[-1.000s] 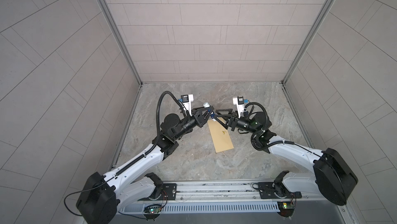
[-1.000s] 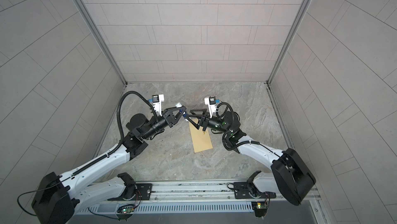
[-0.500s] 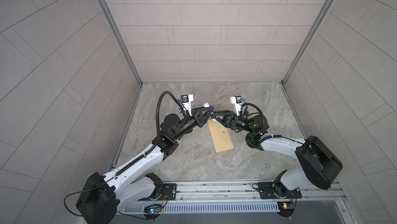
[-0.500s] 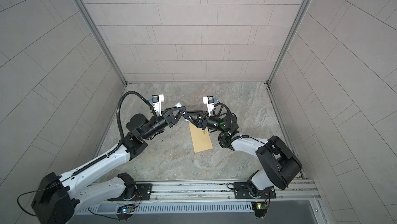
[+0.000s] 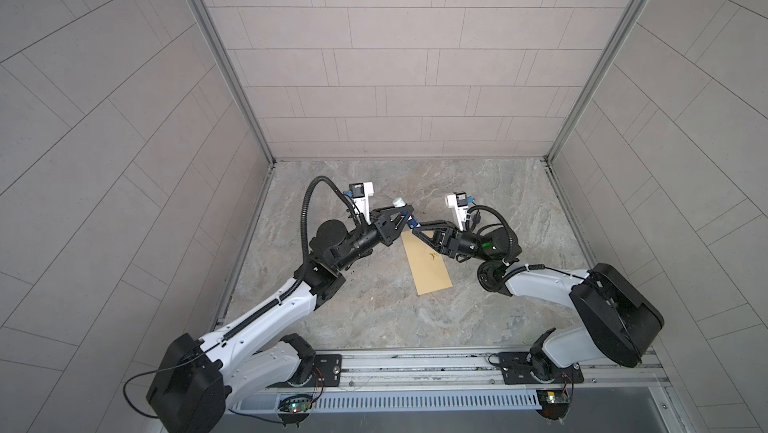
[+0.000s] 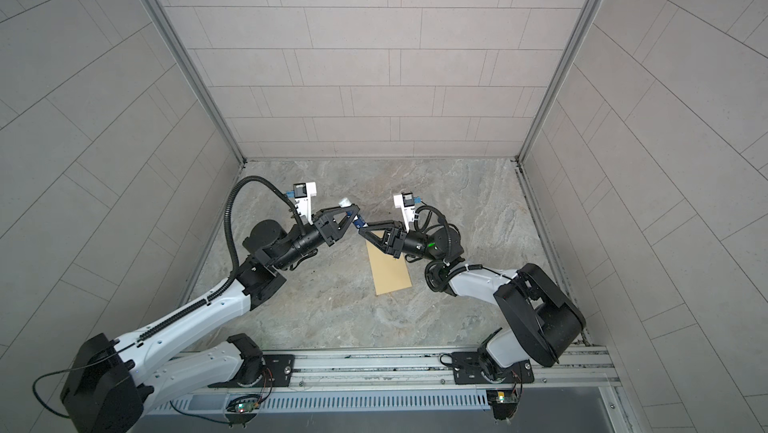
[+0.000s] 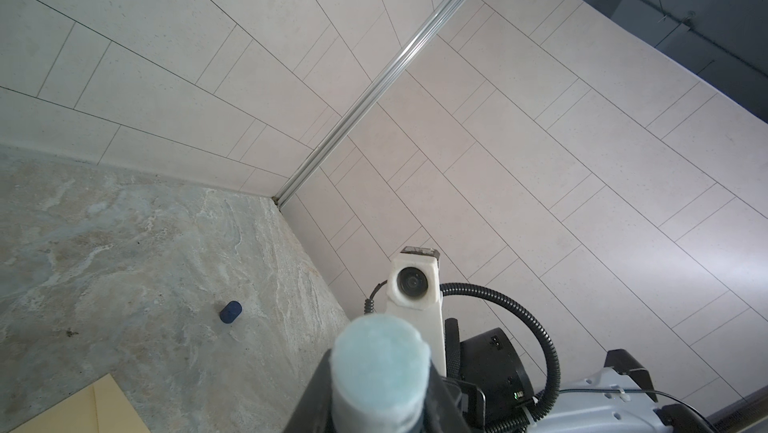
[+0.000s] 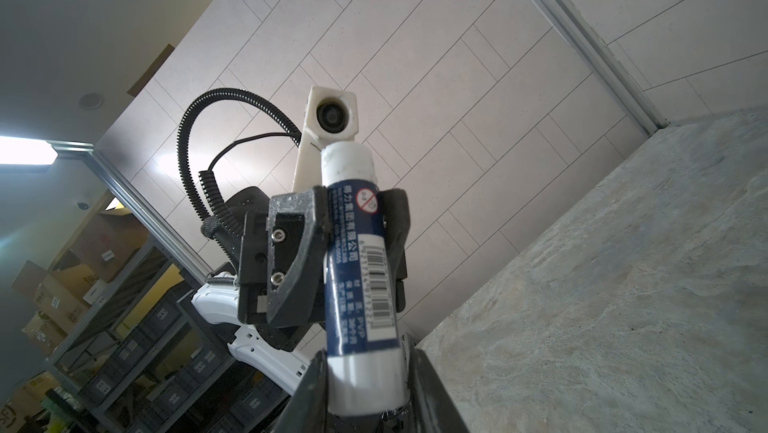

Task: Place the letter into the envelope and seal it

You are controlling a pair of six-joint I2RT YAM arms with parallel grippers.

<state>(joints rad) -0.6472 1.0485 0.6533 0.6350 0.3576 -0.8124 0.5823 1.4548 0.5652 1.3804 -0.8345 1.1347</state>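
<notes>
The yellow-tan envelope [image 5: 428, 264] [image 6: 388, 269] lies flat on the stone tabletop, and one corner of it shows in the left wrist view [image 7: 83, 410]. The letter is out of view. Above the envelope's far end, a blue-and-white glue stick [image 5: 405, 219] [image 6: 353, 215] [image 8: 359, 277] is held between both grippers. My left gripper [image 5: 405, 213] [image 6: 349, 211] [image 7: 380, 389] is shut on its blue body, with the uncapped pale tip [image 7: 380, 360] pointing up. My right gripper [image 5: 415, 229] [image 6: 362, 230] [image 8: 365, 372] is shut on the white base end.
A small dark blue cap [image 7: 230, 312] lies on the tabletop near the back corner. Tiled walls [image 5: 374, 78] enclose the table on three sides. The arm bases sit on a rail [image 5: 415, 364] along the front edge.
My right gripper has moved left to the left gripper and closed on the glue stick's base end. The left gripper and the envelope have not moved.
</notes>
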